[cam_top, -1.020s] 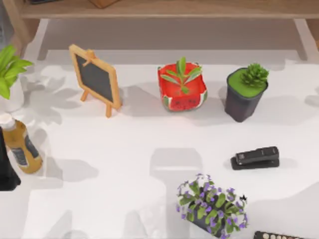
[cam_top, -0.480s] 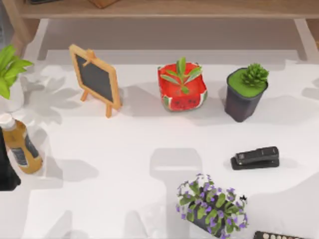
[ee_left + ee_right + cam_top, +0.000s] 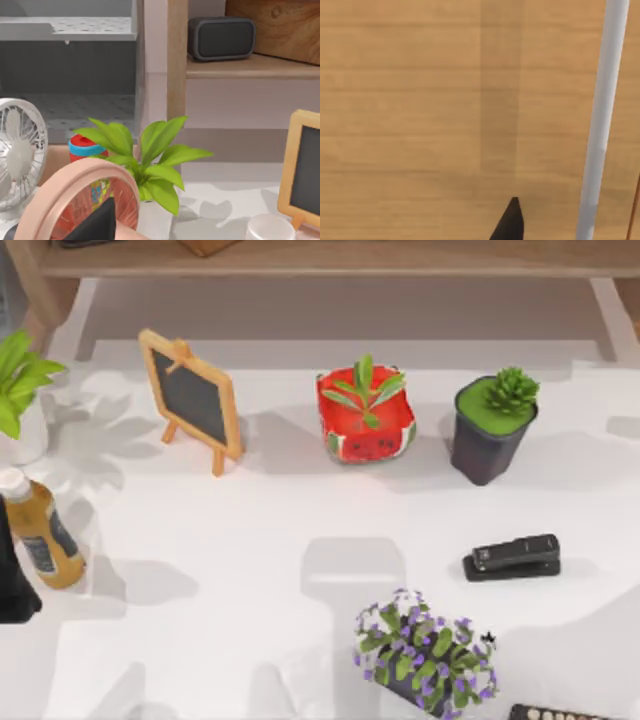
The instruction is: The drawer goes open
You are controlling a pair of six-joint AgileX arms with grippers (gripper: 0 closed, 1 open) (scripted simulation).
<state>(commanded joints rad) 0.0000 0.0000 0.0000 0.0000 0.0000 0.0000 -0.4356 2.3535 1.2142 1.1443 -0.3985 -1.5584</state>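
Observation:
In the right wrist view a light wood drawer front [image 3: 420, 100] stands very close, with a pale bar handle [image 3: 600, 125] running along it. A black tip of my right gripper [image 3: 509, 222] pokes in near the panel, to one side of the handle and apart from it. My left arm is a dark shape parked at the table's left edge [image 3: 12, 585]. A black tip of my left gripper [image 3: 100, 225] shows in the left wrist view, in front of a pink ring [image 3: 60, 185] and a leafy plant [image 3: 150, 160].
On the white table stand a small chalkboard easel [image 3: 192, 398], a watermelon-pattern pot [image 3: 366, 425], a dark pot with a succulent [image 3: 492, 430], a black stapler [image 3: 512, 556], a purple-flowered plant [image 3: 425, 650] and an amber bottle [image 3: 42, 535]. A wooden shelf [image 3: 330, 258] runs along the back.
A shadow at the table's right edge has shifted slightly. Nothing on the table has moved.

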